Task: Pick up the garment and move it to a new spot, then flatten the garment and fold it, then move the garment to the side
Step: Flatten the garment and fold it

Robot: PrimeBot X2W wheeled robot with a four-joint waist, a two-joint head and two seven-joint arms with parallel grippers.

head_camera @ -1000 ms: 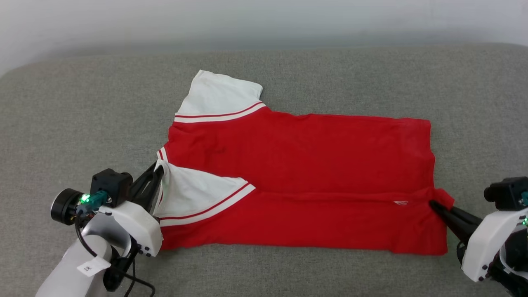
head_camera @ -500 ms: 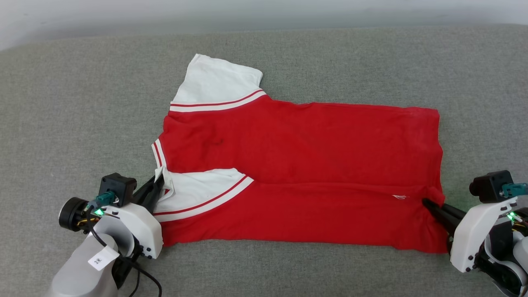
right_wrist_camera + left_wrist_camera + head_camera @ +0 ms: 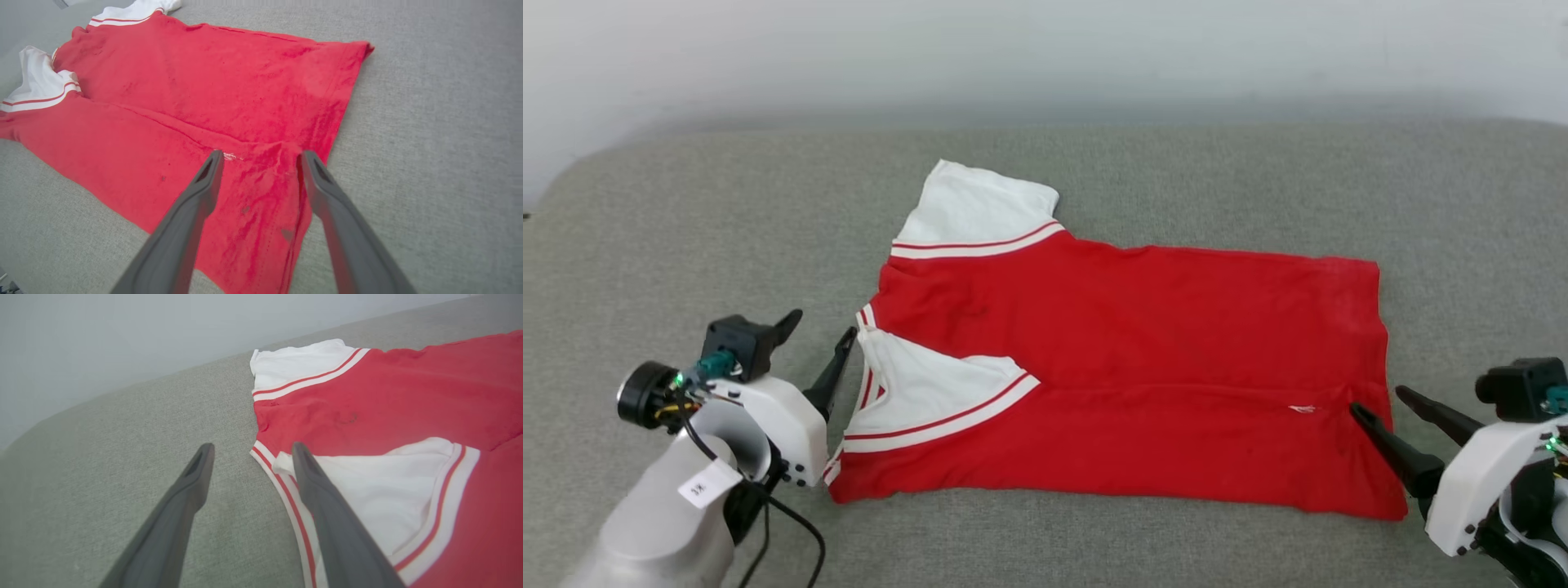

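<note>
Holding my left claw (image 3: 821, 324) and right claw (image 3: 1378, 398) spread wide, empty.
The garment (image 3: 1143, 327) is lying on a grey cushion (image 3: 686, 229), pale wall (image 3: 1045, 49) behind.

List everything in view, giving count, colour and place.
shirt: one, red and white with striped trim, lying mid-cushion, near side folded in
cushion: one, grey fabric, under the shirt
wall: one, pale grey, behind the cushion
left forearm: one, pale grey, lower left, carrying a white tag and a black cable
left tool: one, dark fingers on a white body, open, at the shirt's collar end
right tool: one, dark fingers on a white body, open, at the shirt's hem end
</note>
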